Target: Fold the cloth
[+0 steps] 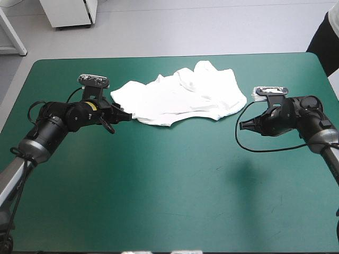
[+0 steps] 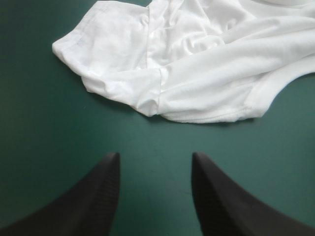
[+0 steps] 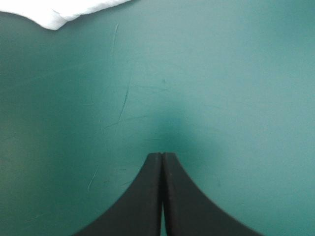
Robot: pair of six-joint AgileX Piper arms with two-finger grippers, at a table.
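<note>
The table [image 1: 169, 185] is wearing a teal-green cover. The white T-shirt [image 1: 183, 95] is lying crumpled near the far edge. The left gripper [image 2: 155, 157] is sitting just beside it, fingers standing apart. The right gripper [image 3: 163, 155] is pointing at its other side, fingers pressed together, holding nothing.

the white short-sleeved crumpled t-shirt [image 1: 183, 98] lies heaped over itself in the high view, so its lower layers are hidden and the collar cannot be told among the folds. in the left wrist view its far part runs out of the picture, and in the right wrist view only a small corner shows. on the left tool [image 2: 155, 156] and the right tool [image 3: 162, 155] the wide bases of the black curved fingers are cut off. the teal-green covered surface [image 1: 169, 185] loses both near corners at the high view's sides.
</note>
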